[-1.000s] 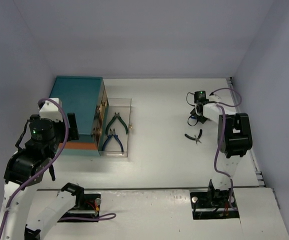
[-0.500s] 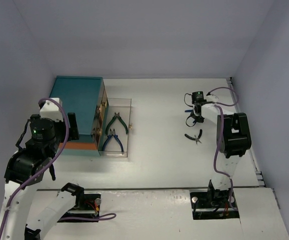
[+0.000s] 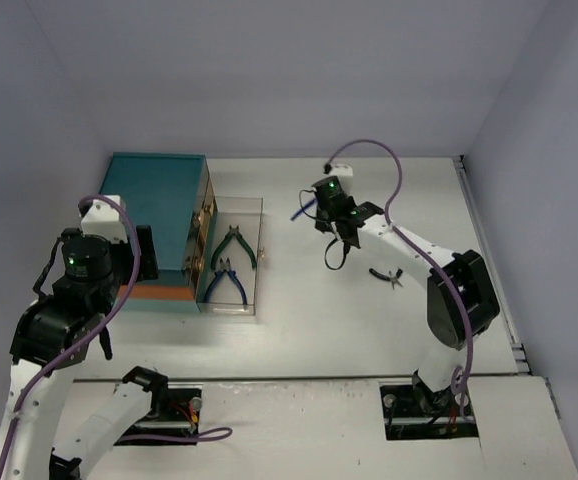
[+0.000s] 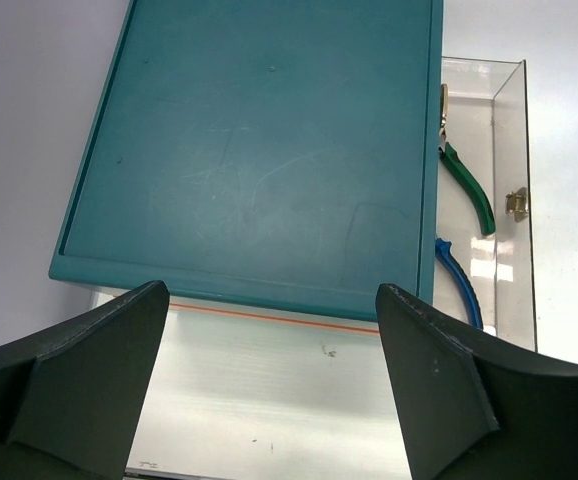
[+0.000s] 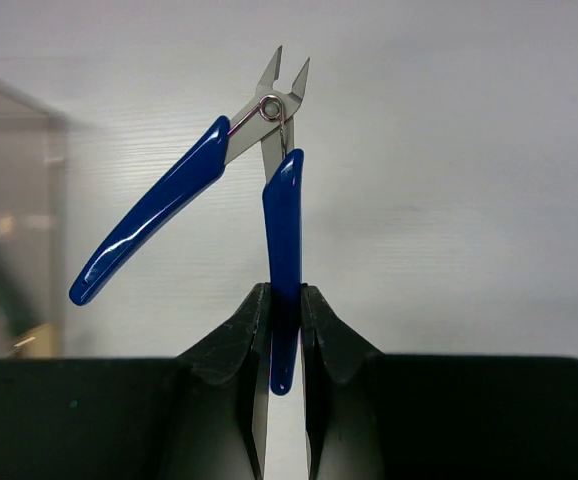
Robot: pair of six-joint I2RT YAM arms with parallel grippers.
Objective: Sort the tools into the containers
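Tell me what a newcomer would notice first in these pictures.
The right gripper pinches one handle of blue-handled flush cutters, holding them up over the table with the other handle splayed out. At the left, a teal chest has a clear drawer pulled out, with green-handled pliers and blue-handled pliers lying in it. The left gripper hangs open above the chest's top.

The chest (image 4: 259,150) is teal with an orange band (image 3: 161,292) — its drawer (image 4: 504,110) is clear. Far pliers (image 4: 467,185) green-handled, near pliers (image 4: 457,285) blue-handled — lifted pliers (image 5: 282,250) blue with a grey steel head.
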